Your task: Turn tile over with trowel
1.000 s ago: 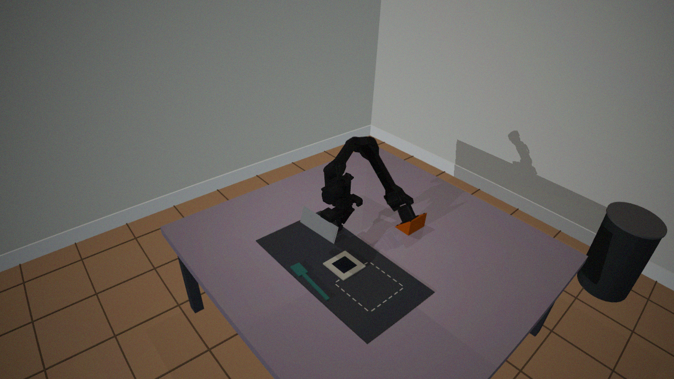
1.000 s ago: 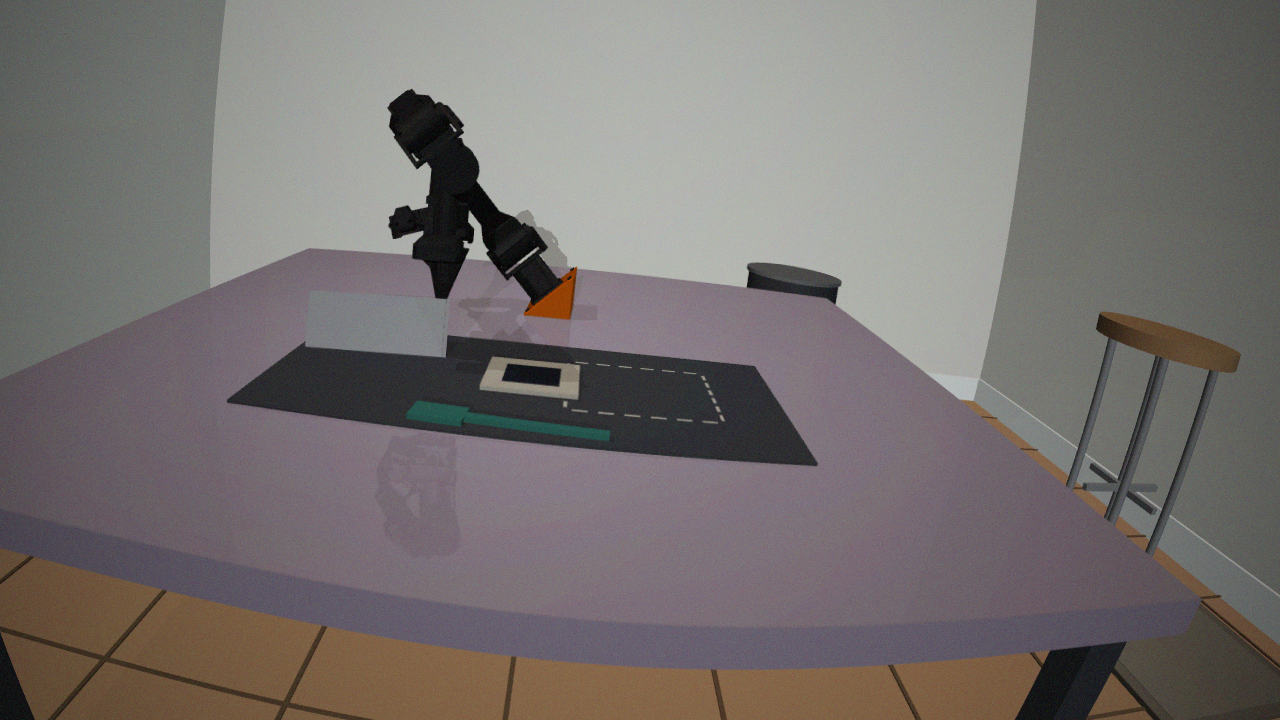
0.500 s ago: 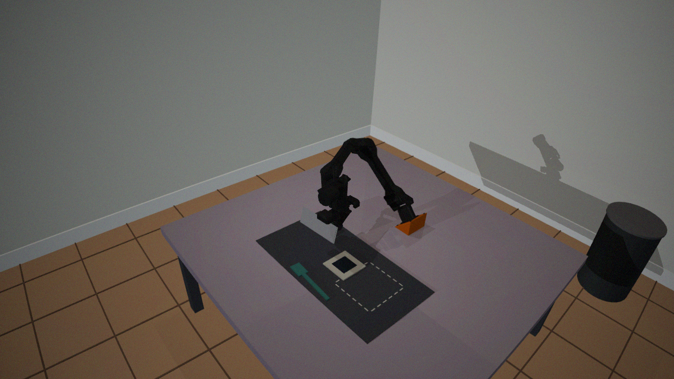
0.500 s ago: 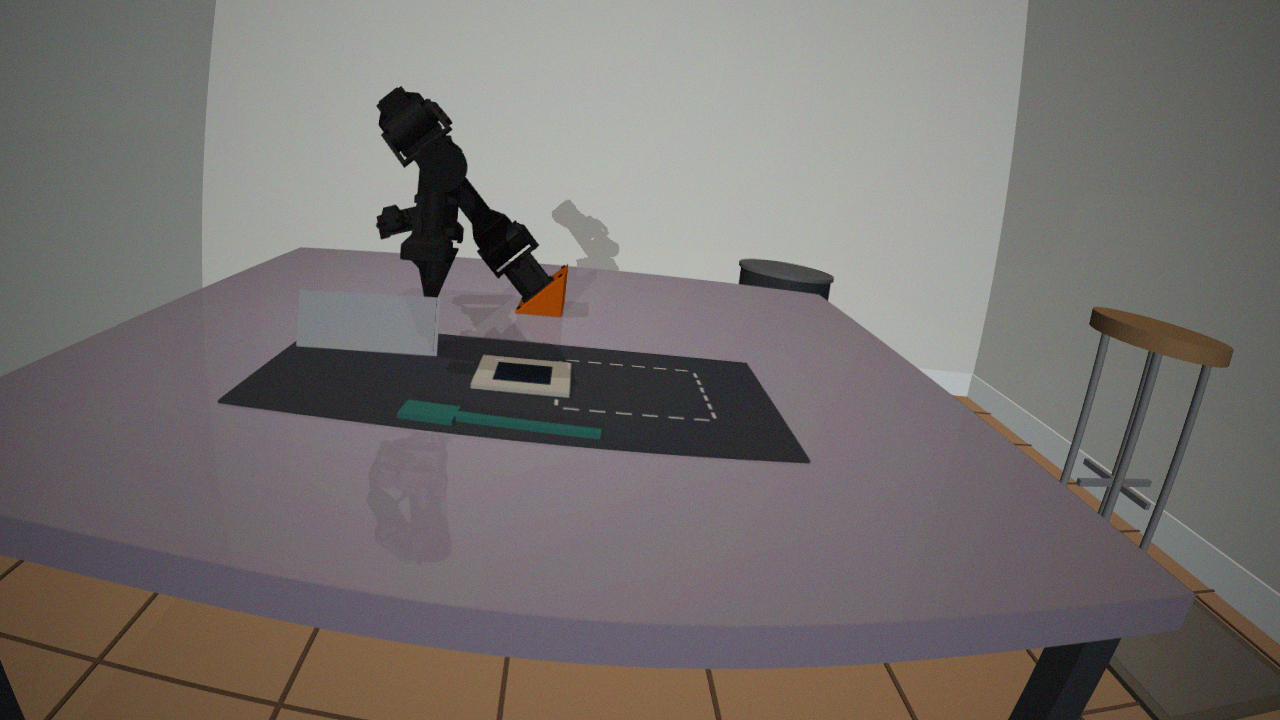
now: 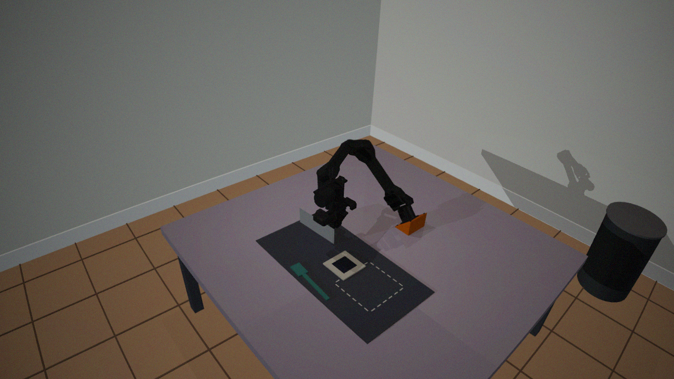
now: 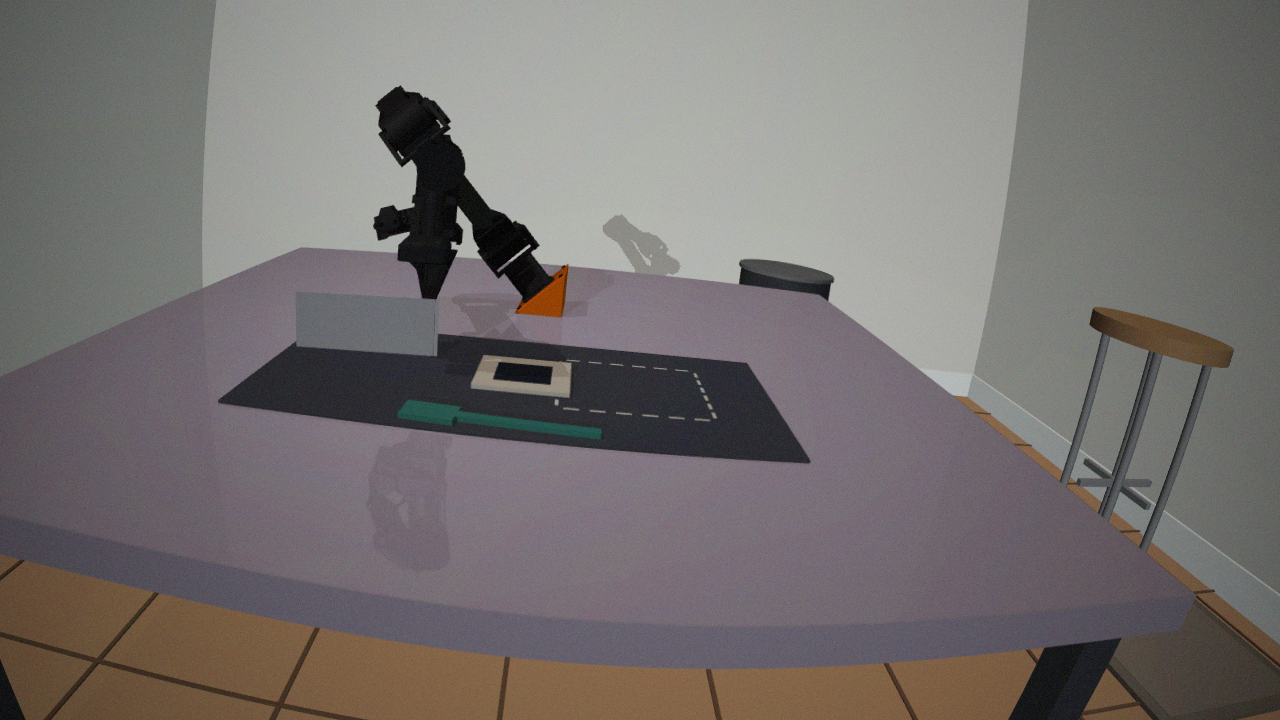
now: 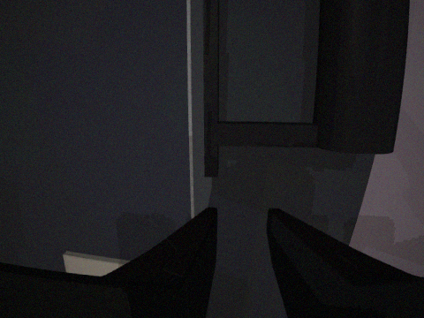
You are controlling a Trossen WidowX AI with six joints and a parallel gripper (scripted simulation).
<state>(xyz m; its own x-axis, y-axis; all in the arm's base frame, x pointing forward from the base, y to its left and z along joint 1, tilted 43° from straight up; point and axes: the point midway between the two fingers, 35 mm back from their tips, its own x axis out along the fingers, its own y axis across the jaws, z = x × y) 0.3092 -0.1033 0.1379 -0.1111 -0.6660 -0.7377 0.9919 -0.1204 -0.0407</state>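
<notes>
The teal spatula (image 5: 298,269) (image 6: 429,411) lies flat near the front edge of the dark mat (image 5: 367,329) (image 6: 769,440) (image 7: 88,110). The pale tile (image 5: 345,264) (image 6: 522,373) lies flat, its dark square facing up, at the left end of the dashed outline (image 5: 402,286) (image 6: 714,418). The tile's edge (image 7: 86,264) shows at lower left in the wrist view. My gripper (image 5: 335,226) (image 6: 430,297) (image 7: 242,218) points down just behind the trowel's grey plate, near its right end. Its fingers are partly open with nothing between them, close to the trowel's black handle.
The trowel's upright grey plate (image 5: 323,231) (image 6: 365,324) (image 7: 190,110) stands at the mat's back left. The trowel's black handle (image 7: 267,134) lies right behind it. The arm's orange base (image 5: 411,226) (image 6: 550,300) is behind the mat. A dark bin (image 5: 617,254) and a stool (image 6: 1161,335) stand beyond the table.
</notes>
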